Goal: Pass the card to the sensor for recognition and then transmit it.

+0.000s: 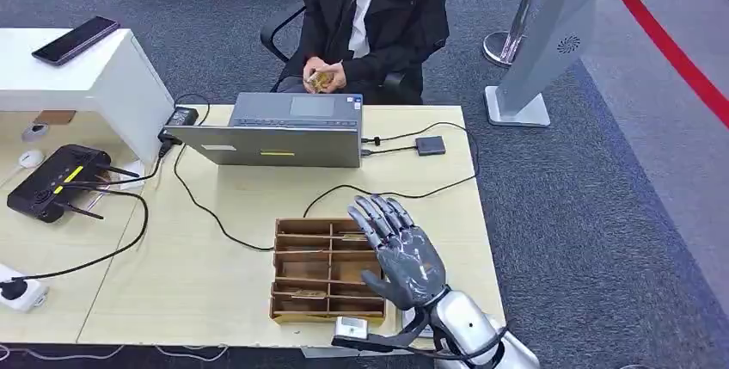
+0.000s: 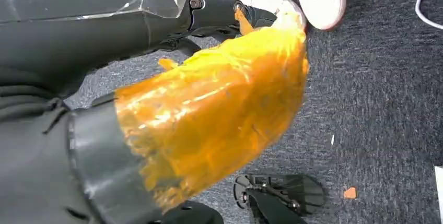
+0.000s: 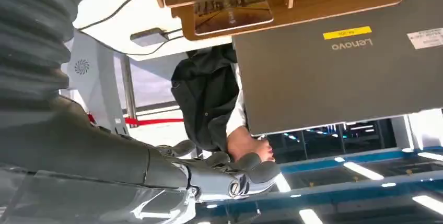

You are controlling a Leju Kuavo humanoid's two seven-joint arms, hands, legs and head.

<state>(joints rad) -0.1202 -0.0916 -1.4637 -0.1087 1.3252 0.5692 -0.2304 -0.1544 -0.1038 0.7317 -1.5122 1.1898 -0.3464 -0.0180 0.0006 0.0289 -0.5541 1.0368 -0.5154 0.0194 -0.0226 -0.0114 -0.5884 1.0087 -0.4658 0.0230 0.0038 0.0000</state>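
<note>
1. Wooden, with compartments in rows, the card tray [image 1: 329, 271] sits on the pale desk [image 1: 215, 274], on my side of the laptop [image 1: 284, 131]. Several compartments hold flat cards; one card [image 3: 233, 12] with a glossy face lies in a compartment on the laptop side of the tray.
2. Beyond the laptop a person [image 1: 371, 8] in dark clothing sits on a chair, holding something small and yellowish that I cannot identify.
3. A small dark sensor box [image 1: 430, 145] lies on the desk just beside the laptop's right end, joined to it by a cable.
4. Left of the laptop sit a black router [image 1: 58, 181] and a white shelf with a phone [image 1: 76, 39] on top. Grey carpet surrounds the desk, with a red line far right of the laptop.
5. My right hand [image 1: 400, 253] hovers above the tray's right edge, fingers [image 1: 378, 214] straight and spread toward the laptop, holding nothing.
6. My left hand [image 2: 209, 114] hangs over the carpet, wrapped in orange film; I cannot tell how its fingers lie.
</note>
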